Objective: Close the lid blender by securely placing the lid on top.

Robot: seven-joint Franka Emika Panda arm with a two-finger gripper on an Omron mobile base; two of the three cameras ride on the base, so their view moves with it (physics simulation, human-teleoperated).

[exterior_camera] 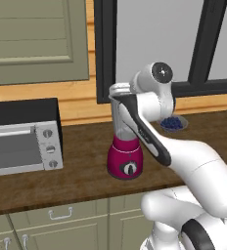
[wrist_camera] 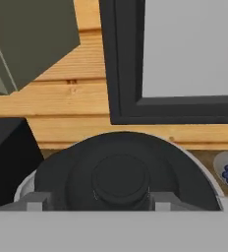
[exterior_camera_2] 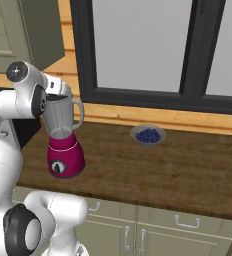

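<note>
Magenta base of the blender [exterior_camera: 125, 159] sits at frame centre in the left base view, on the brown wood table [exterior_camera: 76, 171], dial facing front. Clear jar rises up behind the white arm, whose forearm crosses in front of it. Jar rim visible at upper centre; the hand is over the jar top, so the lid and fingers are hidden here. Silver toaster oven [exterior_camera: 22, 139] at left edge, well apart from the blender. Bowl of blueberries [exterior_camera: 173, 123] just right of the arm, toward the window [exterior_camera: 154, 44]. Cabinet doors [exterior_camera: 61, 224] run along the bottom.

Right base view: blender at left of frame, magenta base at lower left, jar handle on its right side. The arm's wrist covers the jar's top-left; jar rim peeks out beside it. Blueberry bowl at centre, well apart from the blender. Dark window frame across the top.

Hand view: the lid [wrist_camera: 121, 177], dark grey-black and round with a raised centre knob, takes up the lower centre, seen from above. Pale jar rim shows around its left and right edges, so the lid looks seated on the jar. Fingers [wrist_camera: 37, 203] show as grey tips at the bottom left and right, either side of the knob, spread apart, not clearly touching it. Blueberry bowl at right edge.
</note>
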